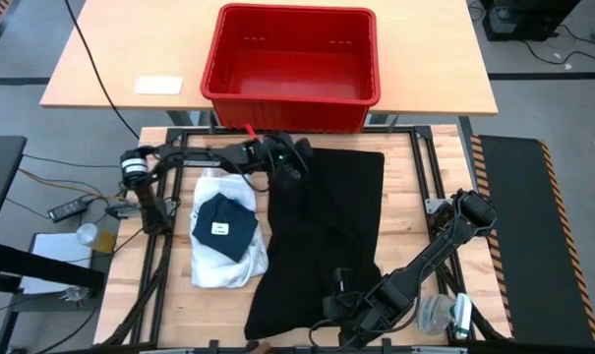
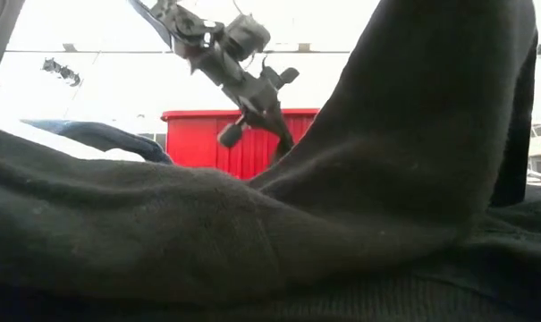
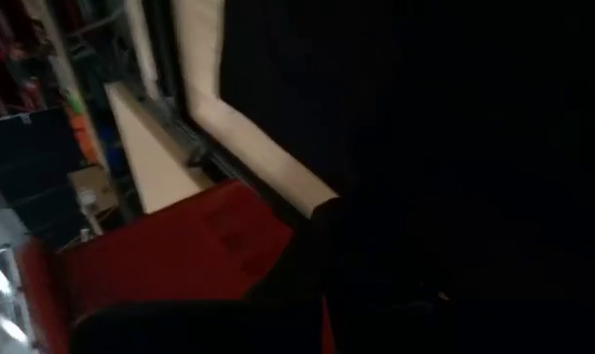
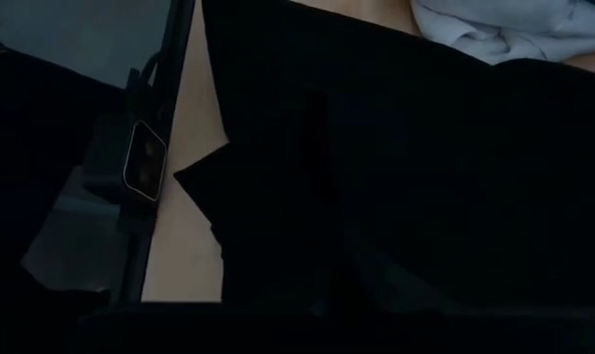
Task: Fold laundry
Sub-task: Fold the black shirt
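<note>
my left claw [image 1: 289, 165] is pinched shut on the far corner of the large black garment [image 1: 327, 236] spread across the table [image 1: 415, 187]; my right claw [image 1: 348, 317] is clamped on its near edge.

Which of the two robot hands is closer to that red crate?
Left. The left gripper sits just in front of the red crate, at the black garment's far edge; the right gripper is at its near edge.

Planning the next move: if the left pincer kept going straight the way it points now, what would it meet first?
Most likely the large black garment: the left pincer, shut, sits at its far corner, with black cloth filling its wrist view. Depth is unclear.
</note>
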